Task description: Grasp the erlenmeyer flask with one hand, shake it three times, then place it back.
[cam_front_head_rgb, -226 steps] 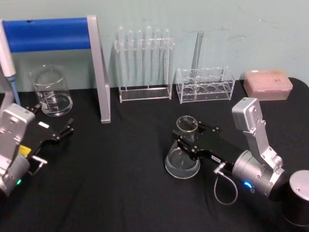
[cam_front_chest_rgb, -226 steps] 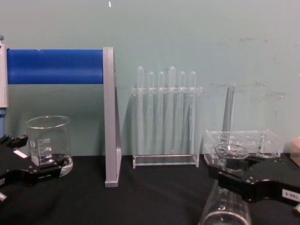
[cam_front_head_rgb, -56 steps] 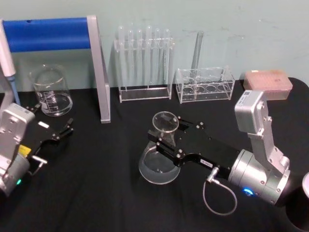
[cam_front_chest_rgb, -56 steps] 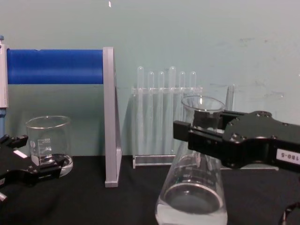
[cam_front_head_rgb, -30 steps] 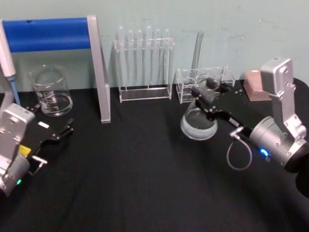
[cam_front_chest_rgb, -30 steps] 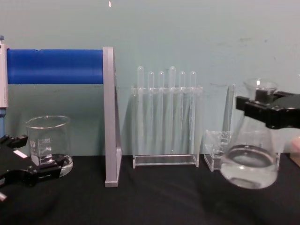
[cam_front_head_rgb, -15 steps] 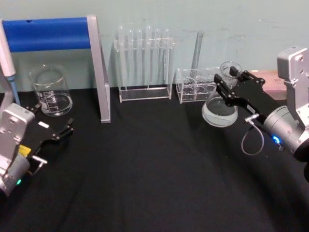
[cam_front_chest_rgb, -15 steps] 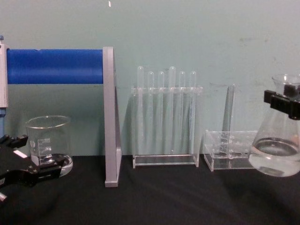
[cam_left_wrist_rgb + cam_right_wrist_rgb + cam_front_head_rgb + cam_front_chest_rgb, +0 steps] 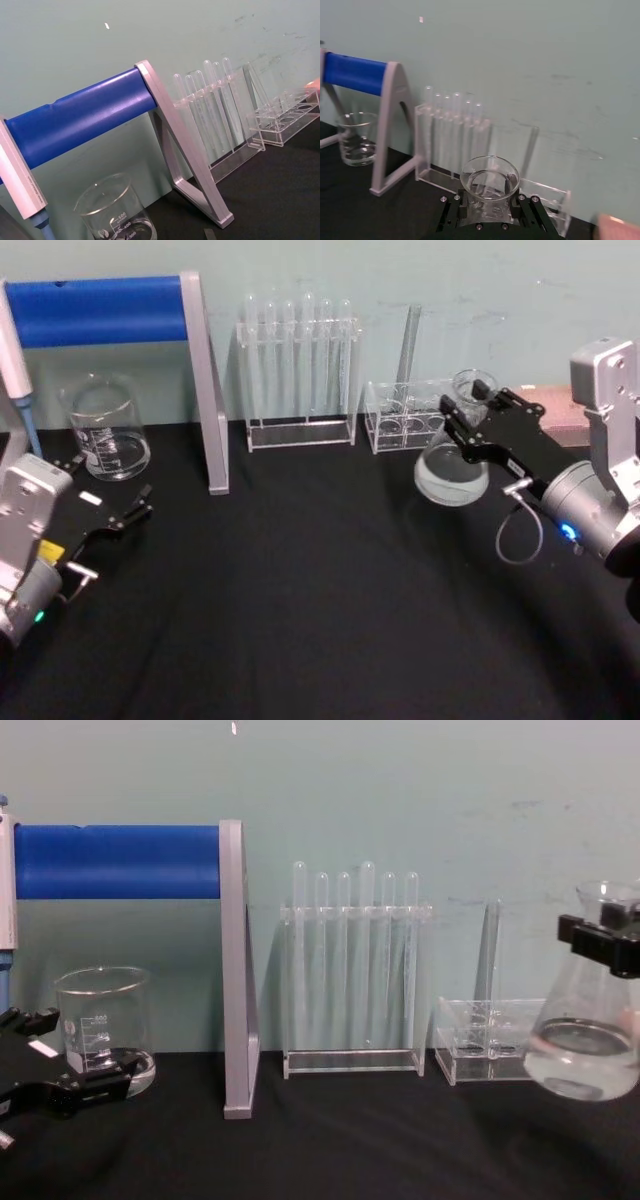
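The erlenmeyer flask (image 9: 452,472) is clear glass and hangs in the air at the right, slightly tilted, just in front of a low clear rack. My right gripper (image 9: 470,418) is shut on its neck below the flared rim. In the chest view the flask (image 9: 585,1055) is at the right edge, with the black right gripper (image 9: 603,942) clamped on its neck. The right wrist view looks down on the flask's rim (image 9: 490,178) between the black fingers (image 9: 454,212). My left gripper (image 9: 105,485) is held open above the black table at the left, beside a beaker.
A glass beaker (image 9: 105,430) stands at the back left next to a blue-barred metal stand (image 9: 205,390). A test tube rack (image 9: 300,370) and a low clear rack (image 9: 425,418) line the back wall. A pink box (image 9: 555,405) sits behind the right arm.
My right gripper carried the flask from near the table's middle to the right over the last two seconds. In the last half second it shifted only slightly left. The left arm stayed still.
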Robot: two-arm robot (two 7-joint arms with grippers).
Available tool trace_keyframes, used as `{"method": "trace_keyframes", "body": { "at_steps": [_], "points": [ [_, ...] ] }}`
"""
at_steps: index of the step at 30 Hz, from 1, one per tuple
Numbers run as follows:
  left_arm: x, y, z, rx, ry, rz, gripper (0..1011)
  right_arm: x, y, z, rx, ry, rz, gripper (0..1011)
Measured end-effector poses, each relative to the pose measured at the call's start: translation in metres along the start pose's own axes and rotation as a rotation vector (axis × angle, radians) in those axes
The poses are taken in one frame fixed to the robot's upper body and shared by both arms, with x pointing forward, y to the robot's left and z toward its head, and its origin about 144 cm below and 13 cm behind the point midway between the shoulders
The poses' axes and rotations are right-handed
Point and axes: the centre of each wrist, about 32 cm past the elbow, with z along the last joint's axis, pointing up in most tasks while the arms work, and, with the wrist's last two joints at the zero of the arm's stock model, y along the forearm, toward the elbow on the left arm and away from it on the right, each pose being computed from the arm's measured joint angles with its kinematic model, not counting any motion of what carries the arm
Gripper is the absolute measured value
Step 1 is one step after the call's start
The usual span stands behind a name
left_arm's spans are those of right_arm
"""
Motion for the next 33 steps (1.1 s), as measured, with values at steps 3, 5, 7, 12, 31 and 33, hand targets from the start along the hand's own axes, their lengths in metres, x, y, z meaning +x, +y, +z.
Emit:
{"method": "trace_keyframes", "body": {
  "at_steps": [3,5,7,12,31,33],
  "points": [
    [0.000,0.000,0.000,0.000,0.000,0.000,1001,-0.006,-0.001,0.001,0.002,0.005,0.029,457],
    [0.000,0.000,0.000,0.000,0.000,0.000,1000,-0.009,-0.002,0.001,0.004,0.008,0.045,457],
    [0.000,0.000,0.000,0.000,0.000,0.000,1001,-0.015,-0.003,0.002,0.007,0.014,0.074,457],
    [0.000,0.000,0.000,0.000,0.000,0.000,1001,-0.029,-0.006,0.004,0.011,0.025,0.149,457],
    [0.000,0.000,0.000,0.000,0.000,0.000,1001,-0.063,-0.024,0.013,0.037,0.044,0.367,457],
    [0.000,0.000,0.000,0.000,0.000,0.000,1001,-0.065,-0.025,0.014,0.040,0.043,0.380,457]
  ]
}}
